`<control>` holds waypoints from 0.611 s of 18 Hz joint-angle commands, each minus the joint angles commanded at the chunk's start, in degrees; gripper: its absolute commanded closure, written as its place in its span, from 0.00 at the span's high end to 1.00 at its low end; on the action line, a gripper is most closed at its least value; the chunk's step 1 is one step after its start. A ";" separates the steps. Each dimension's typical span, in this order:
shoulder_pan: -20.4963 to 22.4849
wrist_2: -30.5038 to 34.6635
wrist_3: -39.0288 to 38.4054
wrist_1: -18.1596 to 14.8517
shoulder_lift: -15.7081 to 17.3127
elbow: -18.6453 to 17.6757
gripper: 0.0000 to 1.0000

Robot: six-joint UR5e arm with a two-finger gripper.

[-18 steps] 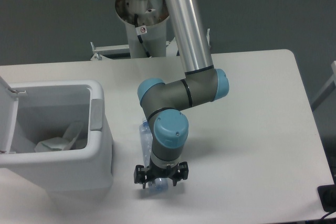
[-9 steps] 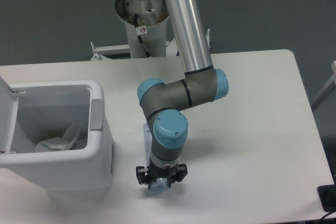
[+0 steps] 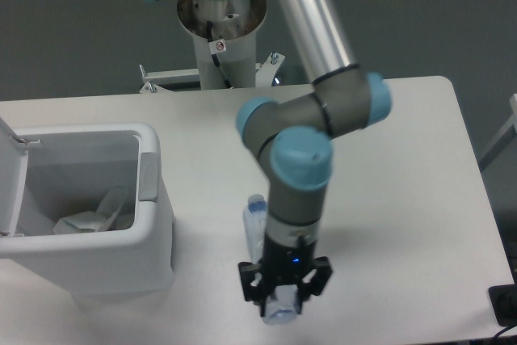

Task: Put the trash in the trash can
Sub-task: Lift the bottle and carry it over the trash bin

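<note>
The clear plastic water bottle with a bluish cap is held in my gripper. The gripper is shut on the bottle's lower part, and the cap end sticks out toward the back left. Bottle and gripper are at the front middle of the white table, to the right of the trash can. The boxy white trash can stands at the left with its lid open and its grey latch tab facing me. The crumpled white wrapper lies inside the can.
The arm's base pedestal stands behind the table at the back middle. A small black object sits off the table's front right corner. The table's right edge runs down at the far right.
The gripper closed its fingers on the bottle, then moved right and toward the camera with the bottle in it. The bottle's cap end has come into view.
</note>
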 joint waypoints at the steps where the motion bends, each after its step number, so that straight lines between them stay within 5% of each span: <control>1: 0.18 -1.49 -1.58 2.28 0.79 0.18 0.55; 6: -1.57 -7.39 -8.45 4.94 5.27 5.62 0.55; 11: -6.84 -8.28 -8.45 4.86 9.84 4.76 0.54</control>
